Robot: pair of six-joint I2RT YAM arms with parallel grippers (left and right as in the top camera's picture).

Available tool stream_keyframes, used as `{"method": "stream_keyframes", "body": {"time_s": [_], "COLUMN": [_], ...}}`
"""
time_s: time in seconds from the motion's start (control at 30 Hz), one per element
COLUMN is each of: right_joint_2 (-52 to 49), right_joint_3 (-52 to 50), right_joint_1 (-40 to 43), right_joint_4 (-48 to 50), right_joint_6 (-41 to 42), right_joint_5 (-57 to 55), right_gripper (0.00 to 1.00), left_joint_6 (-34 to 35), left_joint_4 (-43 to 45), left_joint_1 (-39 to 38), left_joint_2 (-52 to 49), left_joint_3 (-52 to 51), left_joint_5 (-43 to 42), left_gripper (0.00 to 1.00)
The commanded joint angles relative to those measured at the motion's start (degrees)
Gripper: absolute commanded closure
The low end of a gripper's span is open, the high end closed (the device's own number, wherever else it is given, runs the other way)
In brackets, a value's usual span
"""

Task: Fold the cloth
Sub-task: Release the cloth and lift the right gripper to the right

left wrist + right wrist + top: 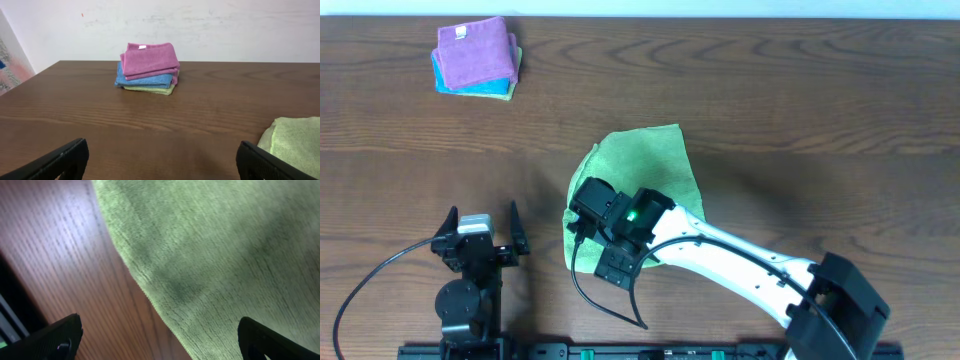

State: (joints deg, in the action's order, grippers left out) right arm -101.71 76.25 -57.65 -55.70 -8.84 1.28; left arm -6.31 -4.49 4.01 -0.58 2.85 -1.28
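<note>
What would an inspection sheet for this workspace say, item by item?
Surface: brown wood-grain table.
Job's things: green cloth lies mid-table with an uneven outline, its near part under the right arm.
Clutter: stack of folded cloths at the far left, purple on top.
Grippers: left gripper open, empty, apart from the cloth; right gripper open over the cloth's edge, holding nothing.
Cables: black cable loops from the left arm; a second cable hangs by the right arm's wrist.
Surroundings: pale wall behind the table.
</note>
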Motion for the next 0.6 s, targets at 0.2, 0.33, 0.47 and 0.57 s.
{"method": "stream_keyframes", "body": {"time_s": [0.2, 0.33, 0.47, 0.57], "right_joint_2": [0.66, 0.66, 0.68, 1.86], "right_joint_3": [0.79, 0.79, 0.79, 0.81], "right_joint_1": [1.01, 4.68, 11.04, 16.20], "right_joint_4": [0.22, 0.28, 1.01, 0.55], "right_joint_6": [9.75, 11.82, 11.82, 12.00], "right_joint_5": [-12.87, -14.34, -11.80, -10.01], "right_gripper": [0.07, 0.12, 0.06, 0.06], "left_joint_6": [-1.01, -1.03, -1.01, -1.01], "left_joint_4": [-1.09, -1.09, -1.09, -1.09], "left_joint_1": [0.11, 0.11, 0.11, 0.11], "left_joint_2": [0.37, 0.37, 0.37, 0.37], "left_joint_3": [-1.99, -1.99, -1.99, -1.99], "left_joint_5": [0.63, 0.63, 0.63, 0.63], "left_gripper": [0.05, 0.05, 0.05, 0.05]}}
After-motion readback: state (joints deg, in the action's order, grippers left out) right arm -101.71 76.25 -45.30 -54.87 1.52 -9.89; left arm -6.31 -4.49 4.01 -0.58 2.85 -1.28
